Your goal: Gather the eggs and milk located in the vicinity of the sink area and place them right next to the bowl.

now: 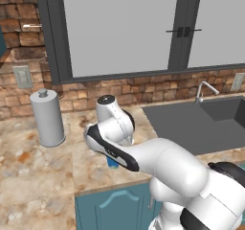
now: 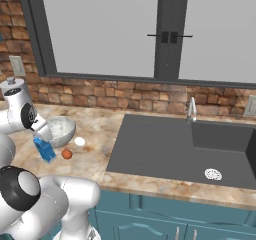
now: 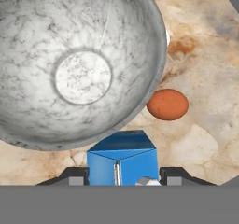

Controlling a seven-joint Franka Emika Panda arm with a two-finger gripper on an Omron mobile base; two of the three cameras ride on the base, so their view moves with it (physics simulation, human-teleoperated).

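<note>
I have the gripper clamped on the small blue gabled milk carton, with 1 dark finger tip on each side of it. In the right base view the carton hangs tilted, low over the marbled counter, just beside the round silvery-grey bowl. The orange-brown egg lies close to the bowl's rim, to the carton's right in the hand view. I judge the carton should go straight down, clear of both.

No writing, brand, number or sign can be read anywhere. The milk carton shows plain blue faces; any print on it may be too small to make out.
</note>
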